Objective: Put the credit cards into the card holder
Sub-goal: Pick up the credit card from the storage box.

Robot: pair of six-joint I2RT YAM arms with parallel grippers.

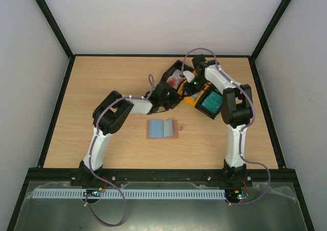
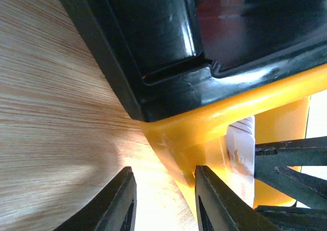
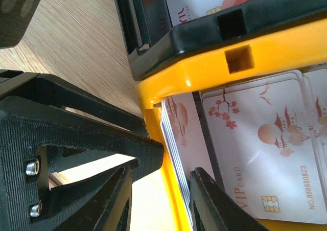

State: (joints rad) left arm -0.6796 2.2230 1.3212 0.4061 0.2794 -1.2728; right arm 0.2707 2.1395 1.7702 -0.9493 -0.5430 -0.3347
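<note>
The card holder (image 1: 162, 129) lies open on the table, blue-grey inside up, away from both arms. White credit cards (image 3: 265, 149) with red marks lie flat in the yellow tray (image 3: 204, 67). A stack of cards (image 3: 173, 139) stands on edge against its wall. My right gripper (image 3: 161, 190) is open astride that wall and stack, its inner finger (image 3: 214, 200) at the stack. My left gripper (image 2: 163, 190) is open at the same tray's corner (image 2: 214, 123), one finger (image 2: 214, 200) against the wall. A white card (image 2: 242, 149) shows behind it.
A black tray (image 2: 153, 47) with more white and red cards (image 1: 176, 80) adjoins the yellow one. Teal cards (image 1: 209, 102) fill another tray to the right. The two grippers are crowded close together; the left one's finger (image 3: 76, 134) sits just outside the tray wall.
</note>
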